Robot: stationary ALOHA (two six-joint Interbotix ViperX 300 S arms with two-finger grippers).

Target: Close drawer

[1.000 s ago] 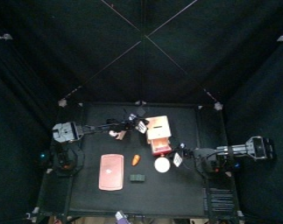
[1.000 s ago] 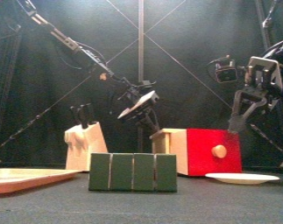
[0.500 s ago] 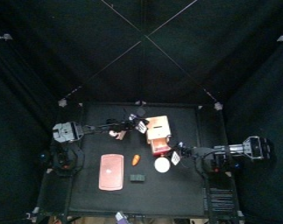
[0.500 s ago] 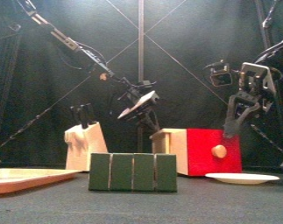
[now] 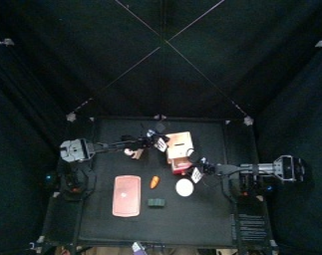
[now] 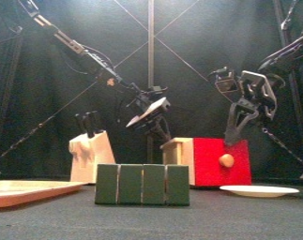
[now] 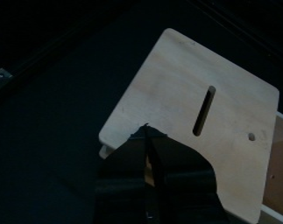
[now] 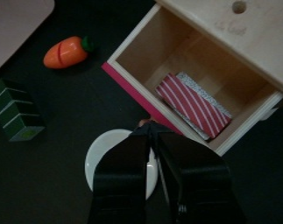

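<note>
Black tabletop (image 8: 61, 96): only right wrist view shows drawer (image 8: 202, 83) holding striped packet (image 8: 193, 103), pincer (image 8: 152, 131) slightly spread.

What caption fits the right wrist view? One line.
Right end effector above open drawer holding a striped red block; white plate below.

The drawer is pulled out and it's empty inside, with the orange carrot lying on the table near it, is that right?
Not quite. The drawer is pulled out, but not empty: the right wrist view shows a red-and-white striped item lying inside. The orange carrot does lie on the table nearby.
</note>
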